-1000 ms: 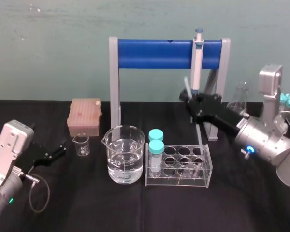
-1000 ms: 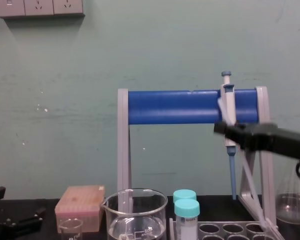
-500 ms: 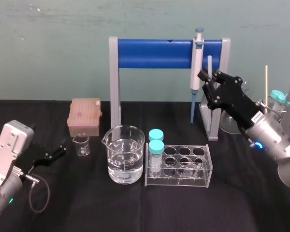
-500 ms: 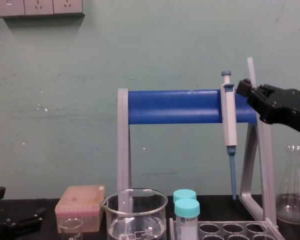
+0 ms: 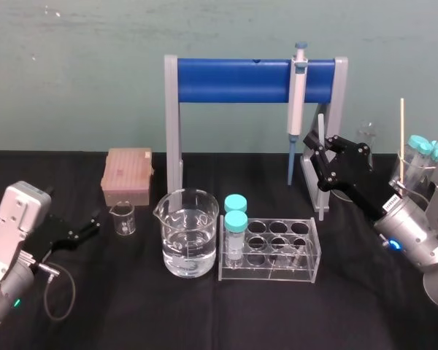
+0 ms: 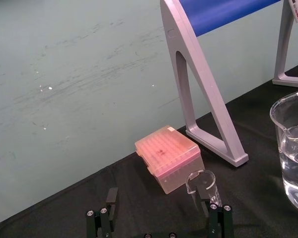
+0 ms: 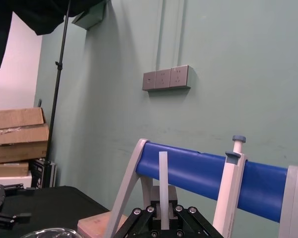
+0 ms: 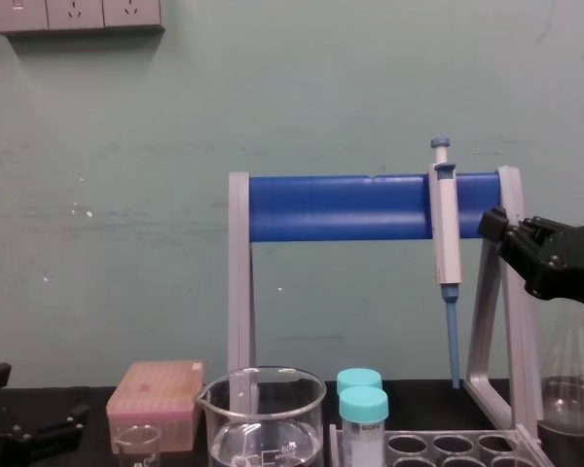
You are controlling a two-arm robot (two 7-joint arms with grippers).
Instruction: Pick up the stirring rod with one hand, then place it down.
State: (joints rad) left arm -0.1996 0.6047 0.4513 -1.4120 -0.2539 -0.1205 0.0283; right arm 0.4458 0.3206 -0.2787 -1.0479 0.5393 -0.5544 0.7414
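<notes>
Rod stands upright in my right gripper, pinched between the fingers, which are clamped tight against its sides. Its top pokes up past them. I hold it in the air just in front of the right leg of the stand, beside the pipette that hangs off the blue bar. In the head view the rod's lower part runs together with that pale leg, so I cannot tell where its bottom end sits.

My left gripper lies low at the table's left side with its fingers spread wide apart. The small beaker is just beyond one of them, and the tip box is behind that.

The table is covered in black cloth. In the middle a big beaker, part filled with clear liquid, stands just left of the rack. The rack carries two teal-capped tubes at its left end. A flask stands at the far right, behind my right arm. Behind everything is a green wall with a row of sockets, and cardboard boxes are stacked off to one side of the room.
</notes>
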